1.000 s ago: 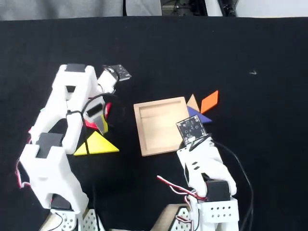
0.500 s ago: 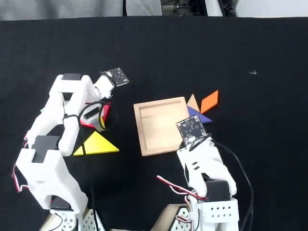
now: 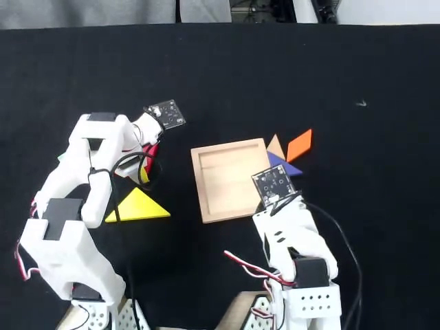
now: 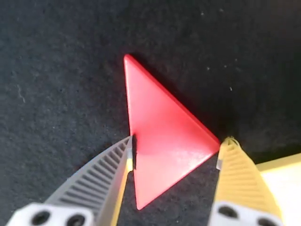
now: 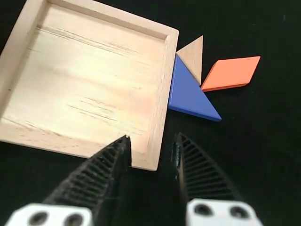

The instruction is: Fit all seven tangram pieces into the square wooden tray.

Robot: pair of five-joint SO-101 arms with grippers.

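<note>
1. Tray (image 3: pixel 227 179) sits mid-table, empty: nothing fitted yet, the whole job is ahead.
2. Your left gripper (image 4: pixel 178 140) straddles the red triangle (image 4: pixel 164 141), fingers (image 4: pixel 103 169) spread, tips at its edges.
3. Your right gripper (image 5: pixel 152 137) hangs slightly parted, empty, over the tray's edge.

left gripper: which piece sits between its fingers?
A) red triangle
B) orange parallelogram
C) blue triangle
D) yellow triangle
A: the left wrist view shows the red triangle lying flat between the spread fingers of the left gripper, one finger at each side of it.
</note>
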